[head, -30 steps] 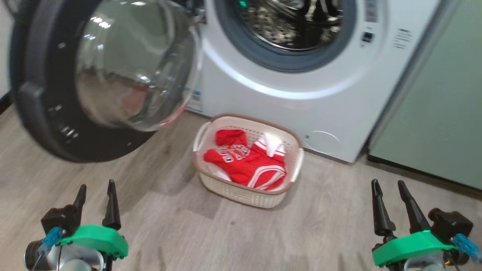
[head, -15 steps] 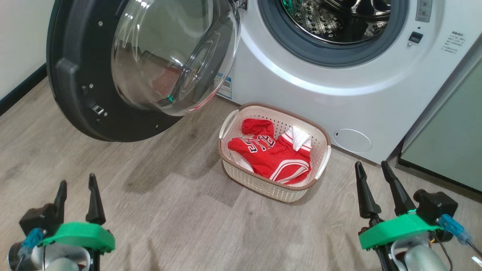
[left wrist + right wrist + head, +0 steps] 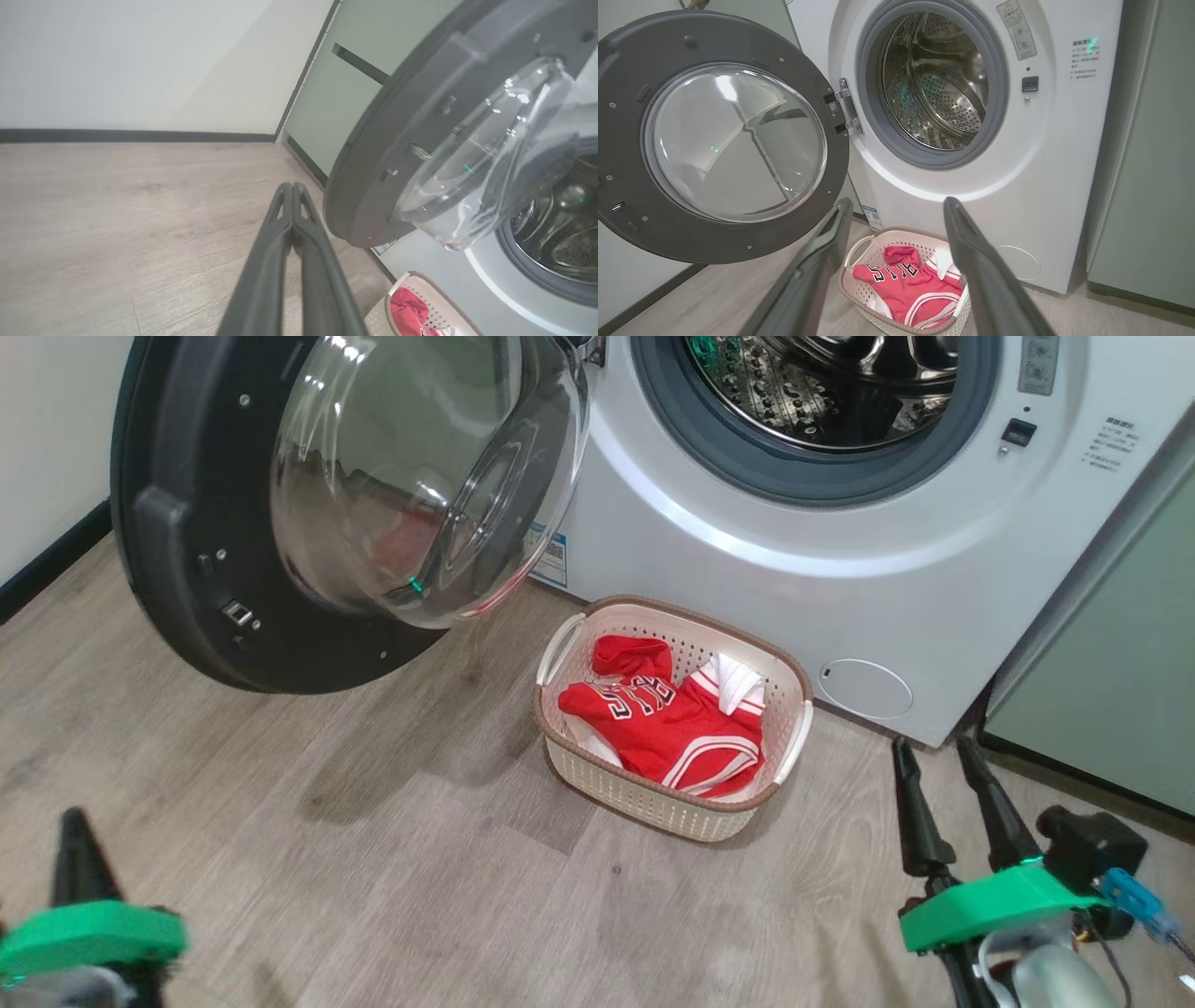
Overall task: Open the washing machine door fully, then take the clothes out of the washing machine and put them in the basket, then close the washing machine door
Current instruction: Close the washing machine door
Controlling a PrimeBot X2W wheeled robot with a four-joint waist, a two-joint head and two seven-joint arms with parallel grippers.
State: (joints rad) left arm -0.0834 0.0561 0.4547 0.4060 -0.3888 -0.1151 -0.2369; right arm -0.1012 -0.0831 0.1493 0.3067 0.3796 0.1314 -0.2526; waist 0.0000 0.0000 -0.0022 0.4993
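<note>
Head view: we see the washing machine door [image 3: 177,569] swung wide, left, and the clothes [image 3: 672,723] in the basket [image 3: 792,674] by the washing machine [image 3: 747,579] front edge, with open floor [image 3: 373,859] before it. Our left gripper [image 3: 292,185] is pressed together; our right gripper [image 3: 934,743] stands spread, empty.

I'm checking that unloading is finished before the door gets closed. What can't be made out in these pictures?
- Near lower part of the drum: right wrist view, behind the grey seal; head view's top edge cuts the drum.
- Floor of the basket: head view, covered by the clothes.
- The left gripper: head view, blurred, cut by the bottom edge.
- The lettering on the washing machine: too small, both views.
</note>
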